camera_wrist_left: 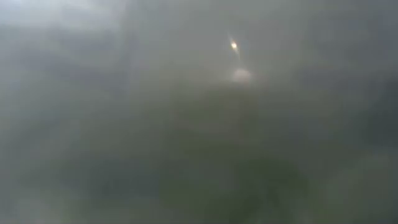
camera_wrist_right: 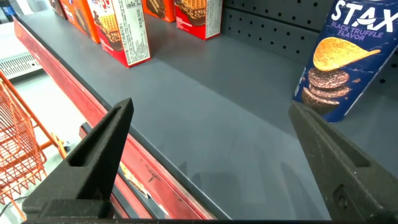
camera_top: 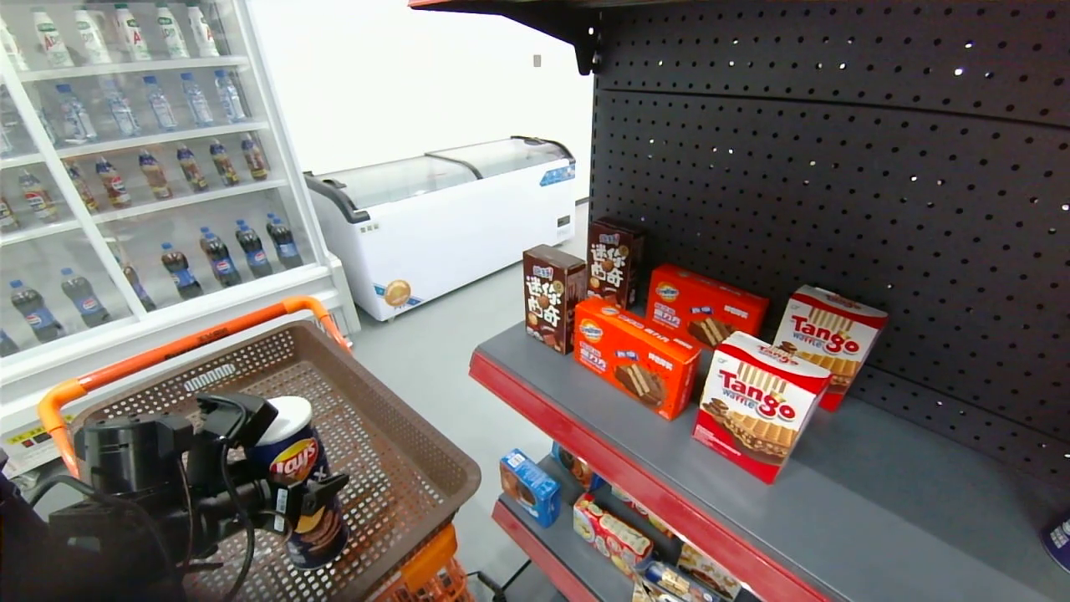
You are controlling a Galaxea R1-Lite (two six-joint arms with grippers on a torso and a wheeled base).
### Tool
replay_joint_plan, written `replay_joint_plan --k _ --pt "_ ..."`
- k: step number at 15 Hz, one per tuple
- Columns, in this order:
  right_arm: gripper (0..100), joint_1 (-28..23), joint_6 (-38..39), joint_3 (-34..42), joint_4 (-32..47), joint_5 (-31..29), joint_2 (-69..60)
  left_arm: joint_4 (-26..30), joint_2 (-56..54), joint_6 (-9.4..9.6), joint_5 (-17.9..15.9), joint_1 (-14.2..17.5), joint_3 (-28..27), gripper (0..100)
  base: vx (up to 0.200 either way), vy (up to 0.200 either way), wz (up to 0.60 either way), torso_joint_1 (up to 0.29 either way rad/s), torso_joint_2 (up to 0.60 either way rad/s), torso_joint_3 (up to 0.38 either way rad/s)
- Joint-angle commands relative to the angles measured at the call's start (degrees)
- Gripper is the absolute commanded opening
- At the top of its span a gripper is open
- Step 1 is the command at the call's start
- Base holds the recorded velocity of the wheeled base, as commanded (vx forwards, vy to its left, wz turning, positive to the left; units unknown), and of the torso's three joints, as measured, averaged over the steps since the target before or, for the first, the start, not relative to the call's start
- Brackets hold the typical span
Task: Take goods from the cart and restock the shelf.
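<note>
Item being grasped — chips can (camera_top: 316, 531), upright, between the closing jaws of the left gripper (camera_top: 288, 460) in the brown cart (camera_top: 376, 451); step judged: lift-out and carry to shelf pending. Grey shelf (camera_top: 878, 502): boxes (camera_top: 756, 405) toward the back, bare board in front. Right gripper (camera_wrist_right: 211, 109) — jaws wide, empty, above that board near a second can (camera_wrist_right: 339, 68); a later move likely calls for swinging the first can across, kept upright, onto free board.
</note>
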Motion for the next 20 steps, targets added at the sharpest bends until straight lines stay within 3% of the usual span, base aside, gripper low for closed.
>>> replay_joint_plan --k 1,6,8,13,16,18,20 --pt "100 0.00 0.00 0.00 0.00 0.01 0.07 0.44 -0.10 -0.10 0.19 -0.52 -0.47 0 0.000 0.000 0.00 0.000 0.00 0.000" --pt "100 0.00 0.00 0.00 0.00 0.01 0.07 0.88 -1.95 -0.10 1.33 -0.79 -0.12 0 0.000 0.000 0.00 0.000 0.00 0.000" --pt "100 0.00 0.00 0.00 0.00 0.01 0.07 0.88 -6.96 0.08 3.35 -1.31 -0.56 0 0.000 0.000 0.00 0.000 0.00 0.000" --pt "100 0.00 0.00 0.00 0.00 0.01 0.07 3.95 -18.03 -0.36 3.26 -2.02 -0.82 0 0.000 0.000 0.00 0.000 0.00 0.000" --pt "100 0.00 0.00 0.00 0.00 0.01 0.07 25.48 -34.12 -3.00 4.23 -1.84 -5.65 0 0.000 0.000 0.00 0.000 0.00 0.000" --pt "100 0.00 0.00 0.00 0.00 0.01 0.07 42.18 -44.93 -3.70 5.02 -1.93 -8.38 0 0.000 0.000 0.00 0.000 0.00 0.000" --pt "100 0.00 0.00 0.00 0.00 0.01 0.07 51.15 -53.63 -3.88 5.46 -3.95 -8.11 0 0.000 0.000 0.00 0.000 0.00 0.000"
